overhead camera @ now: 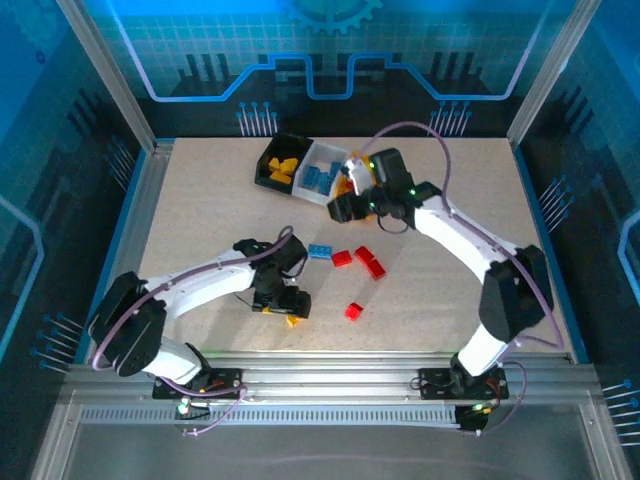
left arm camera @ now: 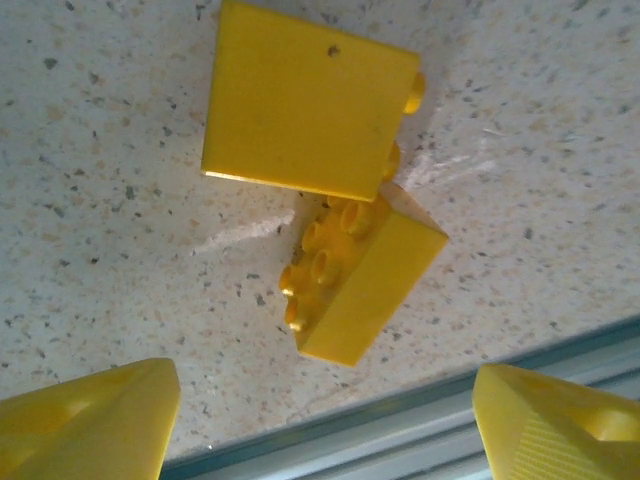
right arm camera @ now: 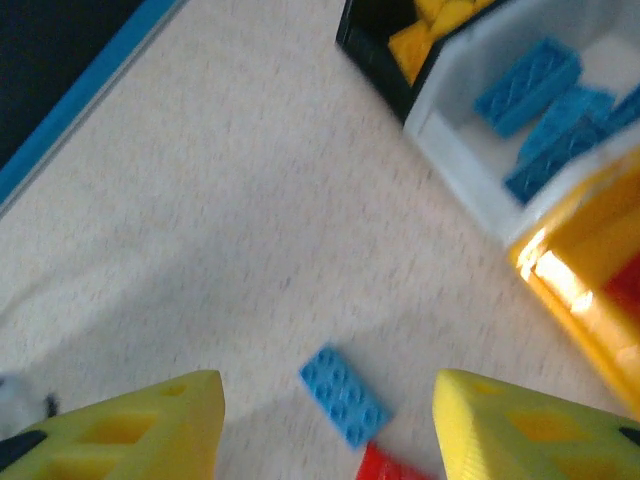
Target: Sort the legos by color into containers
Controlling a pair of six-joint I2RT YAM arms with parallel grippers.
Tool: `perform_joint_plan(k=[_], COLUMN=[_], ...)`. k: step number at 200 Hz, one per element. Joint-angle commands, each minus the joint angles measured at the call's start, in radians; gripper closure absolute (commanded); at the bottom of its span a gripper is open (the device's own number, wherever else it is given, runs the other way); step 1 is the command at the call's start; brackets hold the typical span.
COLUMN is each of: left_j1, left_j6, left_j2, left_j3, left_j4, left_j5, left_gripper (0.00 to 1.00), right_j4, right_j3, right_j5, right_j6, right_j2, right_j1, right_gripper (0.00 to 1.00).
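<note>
Left gripper [left arm camera: 325,400] hovers over glossy, studded yellow legos [left arm camera: 355,280].

Yellow legos [overhead camera: 284,166] in black bin [overhead camera: 264,180], red legos [overhead camera: 370,263] loose

In your top view the right arm [overhead camera: 450,230] covers most of the yellow bin [overhead camera: 344,185], and the left gripper [overhead camera: 285,307] hides all but a corner of a yellow brick [overhead camera: 292,321]. Your right wrist view is blurred; its bottom edge cuts a red brick [right arm camera: 386,466], its top edge the black bin [right arm camera: 370,72].
</note>
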Motion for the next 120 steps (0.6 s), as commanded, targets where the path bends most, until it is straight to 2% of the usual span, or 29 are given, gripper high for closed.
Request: perform_joint_plan(k=[1,44,77,99,120], left_j1=[-0.02,-0.07,-0.101,-0.101,-0.101], left_j6=[0.038,0.07,0.059,0.039,0.025], left_j2=[0.06,0.191,0.233,0.233,0.218], left_j3=[0.042,0.105,0.108,0.103,0.111], left_j4=[0.034,0.044,0.054,0.048,0.037], left_j5=[-0.041,-0.067,-0.071,-0.086,-0.09], left_gripper=[0.25,0.36,0.44,0.58,0.61], right_j4=[0.009,-0.028,-0.031,-0.031,-0.03], right_j3=[-0.092,-0.223,-0.246,-0.242,-0.236], right_j5=[0.01,0.057,0.062,0.058,0.044], right_j6=[-0.003,0.002,0.013,0.012,0.006], right_j2=[-0.11,-0.286,-0.322,-0.319,-0.302], right_j1=[0.018,0.003,-0.009,-0.011,-0.012], right_gripper=[0.42,0.42,0.42,0.42,0.43])
